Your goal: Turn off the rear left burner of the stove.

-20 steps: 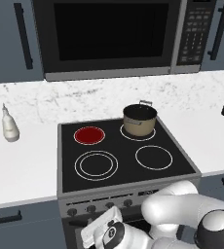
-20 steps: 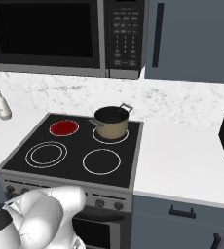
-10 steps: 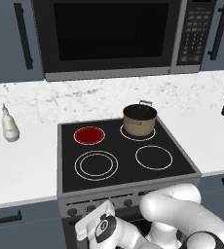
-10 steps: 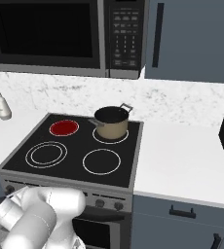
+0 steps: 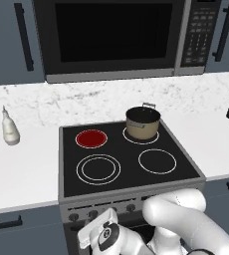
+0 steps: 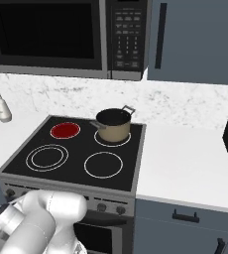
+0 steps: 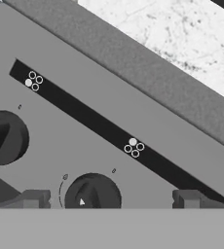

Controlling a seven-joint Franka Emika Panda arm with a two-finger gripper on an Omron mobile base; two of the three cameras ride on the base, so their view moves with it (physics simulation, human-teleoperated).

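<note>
Since the earlier frame my arm has swung lower and further left across the stove (image 5: pixel 131 159) front; nothing on the cooktop has shifted. From the hand view I see the tool (image 7: pixel 109 199) with its tips spread wide, one either side of a dark knob (image 7: pixel 92 193) on the grey panel, not touching it. Another knob (image 7: pixel 4 137) is cut off at the left edge. Knob markings are too small to read. On the cooktop the rear left burner (image 5: pixel 91 138) glows solid red, beside the pot (image 5: pixel 143 122) on the rear right. My arm is folded low before the oven, elbow raised, hand just short of the panel.
</note>
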